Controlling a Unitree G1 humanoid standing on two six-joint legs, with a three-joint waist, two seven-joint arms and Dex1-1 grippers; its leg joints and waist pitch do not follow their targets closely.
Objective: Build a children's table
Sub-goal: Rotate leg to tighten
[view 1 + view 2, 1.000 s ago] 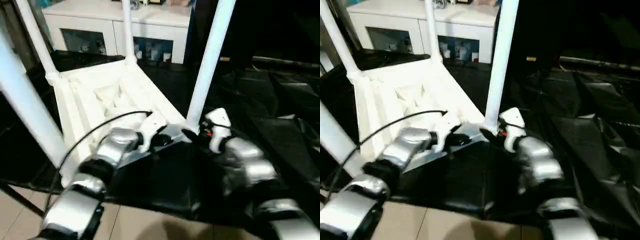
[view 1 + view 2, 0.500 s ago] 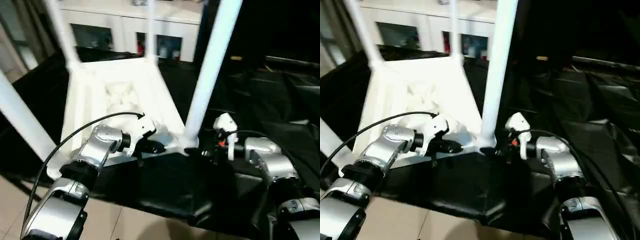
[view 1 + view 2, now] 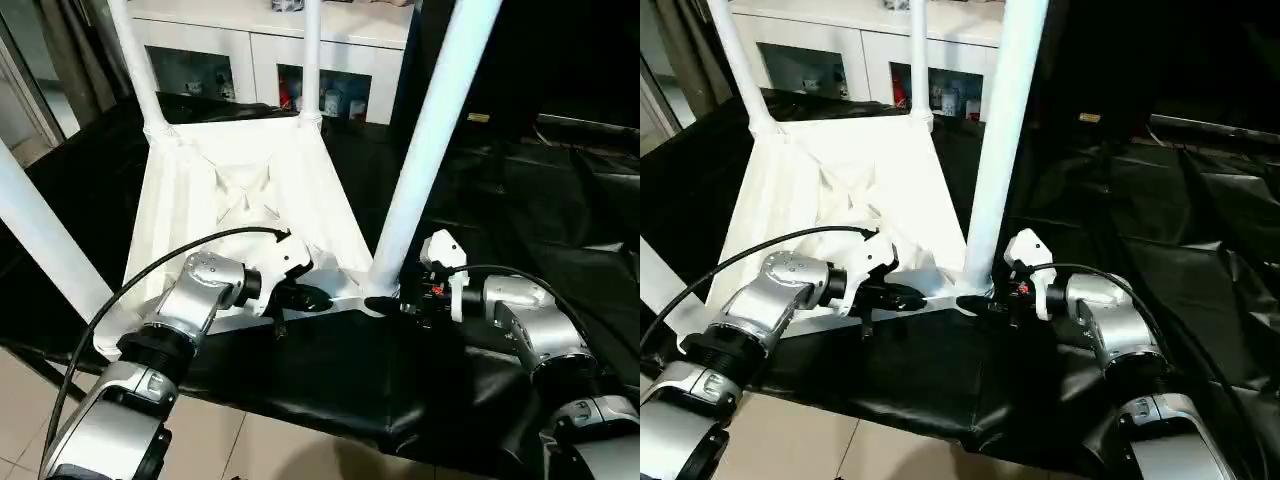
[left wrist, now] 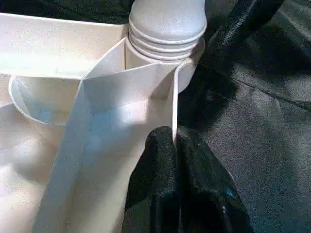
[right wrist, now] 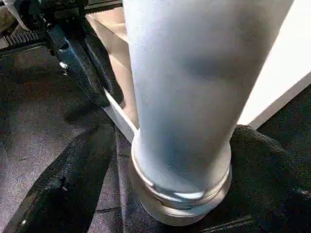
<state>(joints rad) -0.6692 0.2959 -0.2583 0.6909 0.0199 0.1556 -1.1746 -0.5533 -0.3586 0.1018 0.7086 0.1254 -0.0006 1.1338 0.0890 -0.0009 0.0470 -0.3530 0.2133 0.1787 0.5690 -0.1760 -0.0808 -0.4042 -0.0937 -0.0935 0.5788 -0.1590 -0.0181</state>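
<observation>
Tabletop [image 3: 235,200] lies upside down on the desk [image 3: 520,230], which is draped in black sheeting, ribbed underside up. Four white legs stand up out of its corner sockets: near-right leg [image 3: 425,150], near-left leg [image 3: 45,240], and two thinner-looking far ones, far-left leg [image 3: 140,70] and far-right leg [image 3: 311,60].

Left claw [image 3: 305,298]: clenched on the thin near rim of the tabletop. In the left wrist view both black fingers [image 4: 158,179] are pinched together with the white edge wall between them, just short of the corner socket [image 4: 165,46] that holds the near-right leg. A black cable [image 3: 160,270] loops from the left forearm over the tabletop.

Right claw [image 3: 385,304]: at the foot of the near-right leg, on the side away from the left claw. In the right wrist view the leg [image 5: 189,87] fills the space between its two black fingers [image 5: 73,184], one on each side of the ringed base where leg meets socket. The fingers are spread around the leg; cannot tell whether they actually press on it.

The two claws sit near each other, socket corner between them.

Beyond the tabletop, past both claws, a white cabinet [image 3: 260,50] with glass doors.
</observation>
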